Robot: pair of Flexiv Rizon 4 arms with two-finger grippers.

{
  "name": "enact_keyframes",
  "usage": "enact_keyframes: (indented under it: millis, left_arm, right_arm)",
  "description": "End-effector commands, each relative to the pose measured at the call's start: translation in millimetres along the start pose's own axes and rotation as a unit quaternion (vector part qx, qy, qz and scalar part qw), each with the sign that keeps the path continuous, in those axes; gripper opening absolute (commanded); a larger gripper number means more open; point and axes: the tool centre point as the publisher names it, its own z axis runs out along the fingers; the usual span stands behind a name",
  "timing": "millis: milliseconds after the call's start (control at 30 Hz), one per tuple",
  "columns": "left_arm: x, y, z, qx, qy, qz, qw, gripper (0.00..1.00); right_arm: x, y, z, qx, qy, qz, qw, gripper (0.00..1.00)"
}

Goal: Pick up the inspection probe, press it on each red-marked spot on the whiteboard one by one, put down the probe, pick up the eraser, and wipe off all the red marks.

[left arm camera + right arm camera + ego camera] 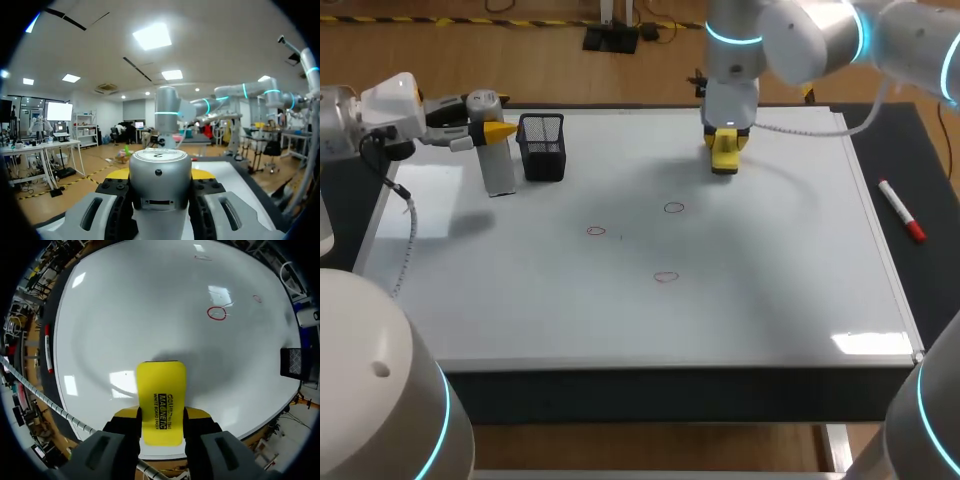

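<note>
The silver-grey inspection probe (500, 168) hangs upright over the whiteboard's (770, 260) far left corner. My left gripper (498, 131) is shut on its top. In the left wrist view the probe's round cap (160, 167) fills the space between the fingers. The yellow eraser (724, 153) is up off the board near its far edge, and my right gripper (725, 140) holds it. In the right wrist view both yellow tips press the eraser's (161, 385) long sides, so the right gripper (161, 417) is shut on it. Three small red rings (596, 231) (673, 208) (666, 277) mark the middle of the board.
A black mesh pen holder (542, 147) stands just right of the probe. A red marker pen (901, 210) lies on the dark mat beyond the board's right edge. The board's near edge is bare white surface.
</note>
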Motion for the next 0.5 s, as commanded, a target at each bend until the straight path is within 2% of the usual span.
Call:
enact_keyframes:
  millis: [33,233,500]
  left_arm:
    - [0.7,-0.9,0.3,0.000,-0.001,0.000,1.000,0.00]
    - [0.7,-0.9,0.3,0.000,-0.001,0.000,1.000,0.00]
    - [0.7,-0.9,0.3,0.000,-0.001,0.000,1.000,0.00]
  right_arm:
    - [18.2,5.9,-17.6,0.009,0.001,0.009,1.000,0.00]
    - [47.9,10.8,-26.4,0.020,0.004,0.041,0.999,0.00]
    - [92.1,27.7,-27.5,0.012,0.007,0.090,0.996,0.00]
